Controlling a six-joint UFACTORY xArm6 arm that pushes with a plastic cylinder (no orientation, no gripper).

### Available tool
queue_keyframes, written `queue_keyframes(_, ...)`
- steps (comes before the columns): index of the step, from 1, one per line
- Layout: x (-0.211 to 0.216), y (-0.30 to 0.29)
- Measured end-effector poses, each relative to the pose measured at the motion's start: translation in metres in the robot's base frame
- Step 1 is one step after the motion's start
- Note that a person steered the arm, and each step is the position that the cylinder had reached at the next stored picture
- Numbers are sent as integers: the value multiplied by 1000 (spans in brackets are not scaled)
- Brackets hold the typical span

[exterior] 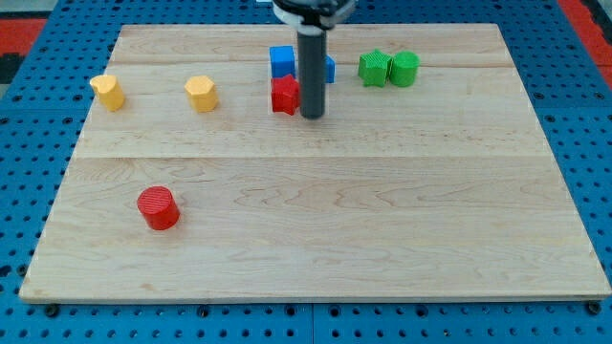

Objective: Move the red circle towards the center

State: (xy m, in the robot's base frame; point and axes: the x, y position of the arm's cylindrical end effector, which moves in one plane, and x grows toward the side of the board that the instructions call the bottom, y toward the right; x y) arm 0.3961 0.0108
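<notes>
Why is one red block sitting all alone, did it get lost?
Nothing is broken or spilled. The red circle just sits by itself at the view's lower left, while the other blocks line up near the top. My tip is up there, beside the red star.

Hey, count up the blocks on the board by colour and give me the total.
Red: 2, the red circle and a red block just to the view's left of my tip
Yellow: 2
Blue: 2, the second mostly hidden behind the rod
Green: 2
Total: 8 blocks
</notes>
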Motion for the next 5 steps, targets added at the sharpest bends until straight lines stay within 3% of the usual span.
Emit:
queue_keyframes(1, 94, -22)
queue_keyframes(2, 179, -83)
queue_keyframes(3, 185, -197)
queue_keyframes(4, 152, -195)
queue_keyframes(5, 114, -138)
